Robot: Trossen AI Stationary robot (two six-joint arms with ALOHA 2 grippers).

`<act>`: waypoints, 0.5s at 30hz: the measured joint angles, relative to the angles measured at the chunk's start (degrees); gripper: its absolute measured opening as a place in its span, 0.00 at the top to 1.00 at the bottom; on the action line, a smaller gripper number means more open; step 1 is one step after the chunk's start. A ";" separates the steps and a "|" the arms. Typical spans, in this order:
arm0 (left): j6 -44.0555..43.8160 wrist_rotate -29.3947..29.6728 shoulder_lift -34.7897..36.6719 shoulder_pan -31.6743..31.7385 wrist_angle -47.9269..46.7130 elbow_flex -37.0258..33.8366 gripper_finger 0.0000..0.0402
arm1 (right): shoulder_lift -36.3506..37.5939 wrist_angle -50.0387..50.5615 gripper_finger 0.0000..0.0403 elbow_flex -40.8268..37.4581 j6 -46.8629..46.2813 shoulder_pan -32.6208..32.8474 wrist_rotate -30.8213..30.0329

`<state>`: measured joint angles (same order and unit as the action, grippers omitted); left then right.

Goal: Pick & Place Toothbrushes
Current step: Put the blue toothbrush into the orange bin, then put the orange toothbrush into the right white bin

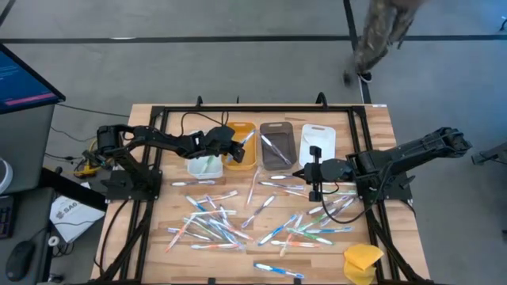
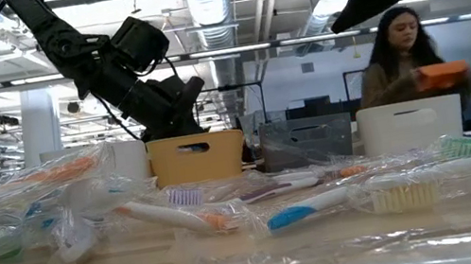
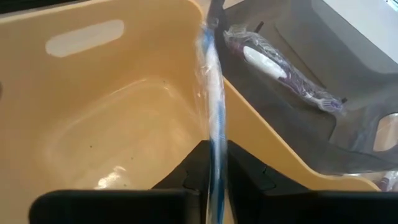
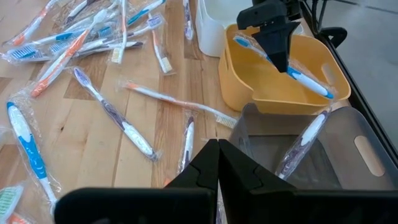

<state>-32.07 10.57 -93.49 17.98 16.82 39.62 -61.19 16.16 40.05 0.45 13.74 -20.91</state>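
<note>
My left gripper (image 1: 235, 150) hangs over the yellow bin (image 1: 245, 158) and is shut on a blue-and-white wrapped toothbrush (image 4: 283, 67). A grey bin (image 1: 277, 158) beside it holds a purple toothbrush (image 3: 283, 71). A white bin (image 1: 317, 134) stands to its right, and another white bin (image 1: 204, 166) with green brushes to the left. Several wrapped toothbrushes (image 1: 230, 222) lie scattered flat on the wooden table. My right gripper (image 4: 217, 155) is shut and holds nothing. It hovers near the grey bin's front. My left gripper pinches the toothbrush's handle (image 3: 216, 134) between its two fingers, about midway along. The fingers (image 4: 280, 56) slant down from above and lie across the brush. The brush spans the yellow bin, tilted, with one end (image 4: 324, 92) near the rim. I cannot tell if it rests there.
A yellow sponge-like lump (image 1: 363, 261) sits at the table's near right corner. Black frame rails (image 1: 158, 158) run along the table's sides. A person (image 2: 405, 56) walks past the table's far side.
</note>
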 joint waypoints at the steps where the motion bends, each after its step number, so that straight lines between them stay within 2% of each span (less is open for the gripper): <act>1: -0.12 0.00 0.00 0.00 0.00 0.00 0.89 | 0.00 0.00 1.00 0.00 0.00 0.00 0.00; 15: -0.14 0.04 -0.01 0.00 1.44 0.00 0.75 | 0.00 -0.02 1.00 0.00 0.02 0.00 0.00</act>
<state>-32.21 10.61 -93.51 17.98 18.26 39.62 -61.19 16.14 40.05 0.47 13.74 -20.91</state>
